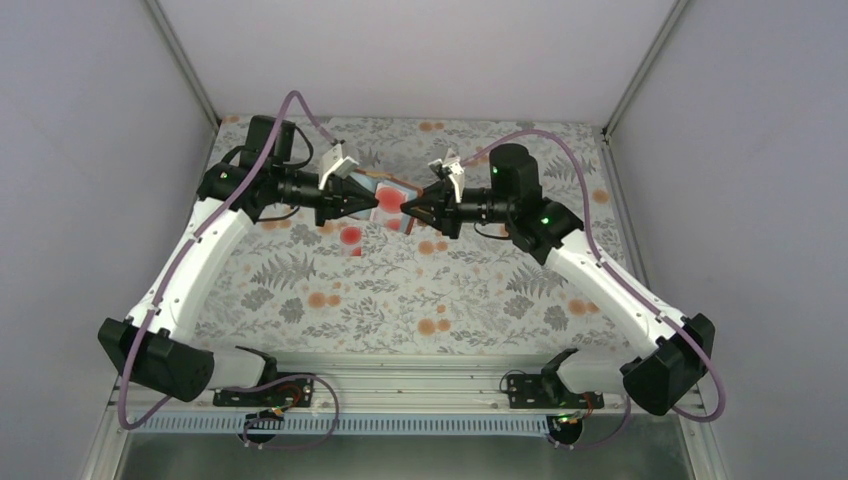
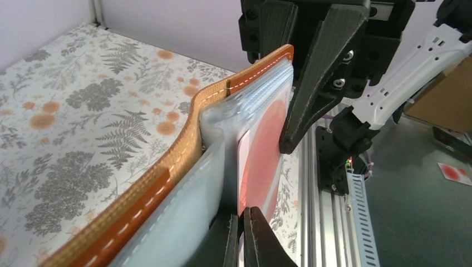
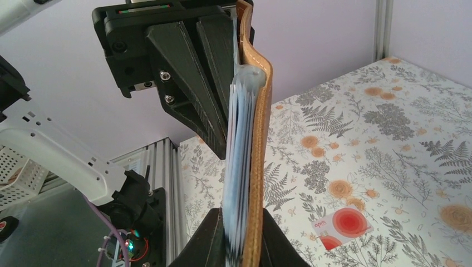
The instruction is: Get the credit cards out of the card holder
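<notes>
We see the card holder lifted above the worktop, standing on edge between both arms. Our right gripper is clamped narrowly on its brown cover and plastic sleeves. Our left gripper is pinched tight on the edge of a red-blotched card in the sleeves. Another blotched card lies flat on the worktop below.

In the upper middle of the top view, the card holder hangs over the table. The left gripper is on its left and the right gripper on its right. The tucked card sits inside the holder. The loose card lies on the table just below them.
</notes>
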